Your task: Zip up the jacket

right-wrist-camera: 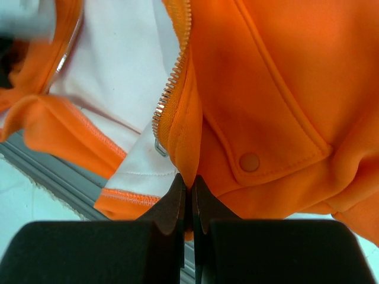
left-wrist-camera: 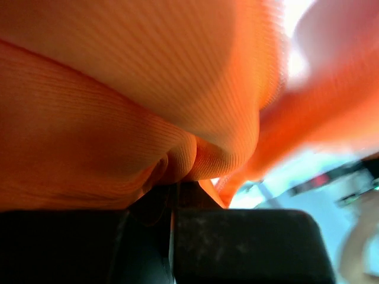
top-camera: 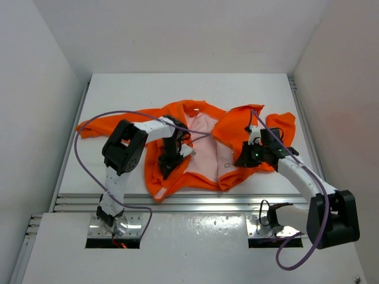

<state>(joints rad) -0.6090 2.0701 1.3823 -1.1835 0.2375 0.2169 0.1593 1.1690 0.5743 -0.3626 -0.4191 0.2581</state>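
The orange jacket [top-camera: 232, 127] lies open on the white table, its pale lining [top-camera: 204, 148] facing up between the two front panels. My left gripper [top-camera: 168, 161] is shut on a bunched fold of the left front panel; orange fabric [left-wrist-camera: 118, 106] fills the left wrist view above the closed fingers [left-wrist-camera: 237, 242]. My right gripper [top-camera: 243, 158] is shut on the right panel's front edge [right-wrist-camera: 183, 154], just below the light zipper teeth [right-wrist-camera: 172, 83] and a small metal ring [right-wrist-camera: 160, 148]. A flap pocket with a snap [right-wrist-camera: 250, 161] lies to its right.
The table [top-camera: 177, 89] has white walls on three sides. A ridged metal rail [top-camera: 195, 202] runs along its near edge, just below the jacket's hem. A purple cable [top-camera: 83, 160] loops off the left arm; another trails the right arm [top-camera: 308, 248].
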